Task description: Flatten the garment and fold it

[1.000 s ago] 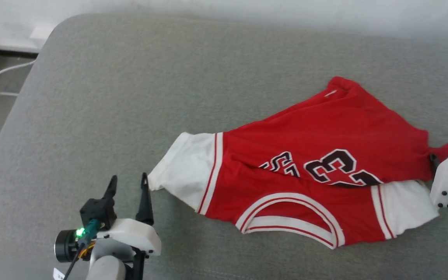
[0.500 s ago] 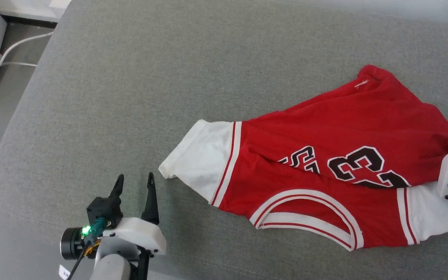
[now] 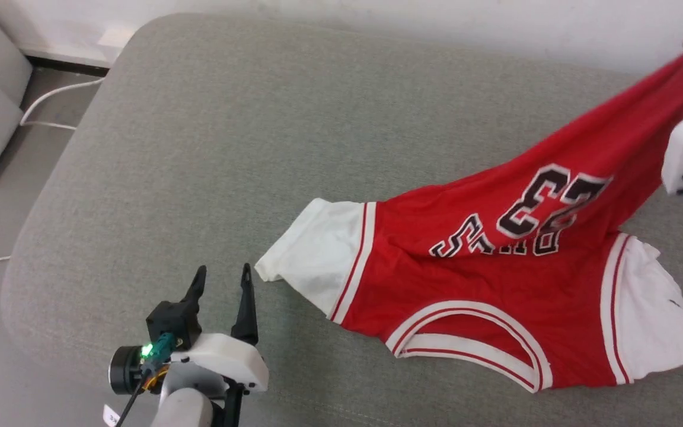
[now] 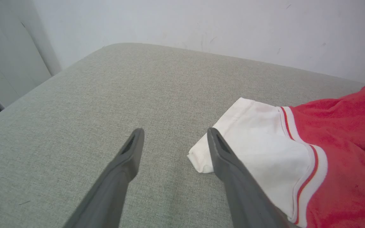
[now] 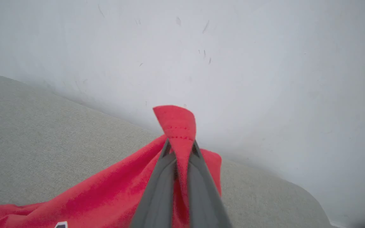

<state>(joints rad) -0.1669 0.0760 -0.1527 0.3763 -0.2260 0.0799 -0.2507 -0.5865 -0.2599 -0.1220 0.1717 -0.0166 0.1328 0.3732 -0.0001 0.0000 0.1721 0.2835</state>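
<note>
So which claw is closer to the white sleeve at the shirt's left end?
Left. The left gripper stands open just beside the sleeve; the right gripper pinches a far red corner of the garment, lifted.

Now right end effector (image 5: 181,146) clamped on garment (image 3: 484,290) hem corner, raised high; flap stretched taut, more lettering (image 3: 531,207) showing.
</note>
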